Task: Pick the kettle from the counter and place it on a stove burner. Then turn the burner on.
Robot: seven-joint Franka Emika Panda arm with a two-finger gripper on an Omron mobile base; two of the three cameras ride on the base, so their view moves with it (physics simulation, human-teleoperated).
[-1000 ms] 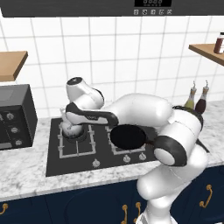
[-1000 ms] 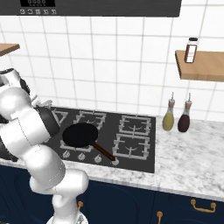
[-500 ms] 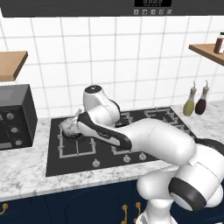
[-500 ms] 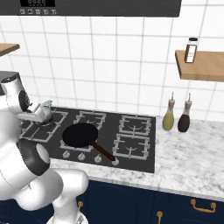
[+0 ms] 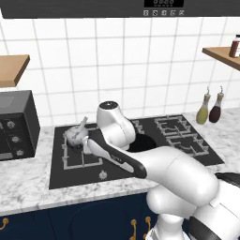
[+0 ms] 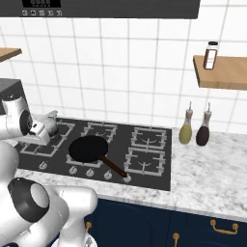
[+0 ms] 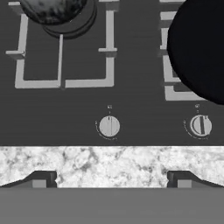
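- Kettle (image 5: 75, 135) now seated on the stove burner (image 5: 82, 154) at the cooktop's left end, spout up toward 1 o'clock in the left base view; half a second ago the arm's wrist still crowded over it.
- In the hand view, kettle (image 7: 52, 8) cut off at 11 o'clock, resting on the round ringed centre inside the square grate (image 7: 61, 52).
- Gripper (image 7: 109, 179) pulled back from the kettle and looking down at the cooktop's front strip; finger tips spread wide apart with nothing between them, so jaws open and empty.
- Placing step judged finished; only the burner switching left.
- Round knob (image 7: 109, 126) almost dead centre in the hand view, directly below the kettle's grate at 6 o'clock of it; likely the one to turn, though not certain from here.
- Second knob (image 7: 201, 125) at 3 o'clock of the first, beneath the black frying pan (image 7: 197, 48); probably the wrong one.
- Counter (image 7: 109, 164) crossing as a marble band between knobs and finger tips.
- Writing: tiny marks above each knob, too small to read; display on the hood panel (image 5: 164, 2) illegible; no readable label on the shelf jar (image 6: 210, 55) or the two bottles (image 6: 195, 128).
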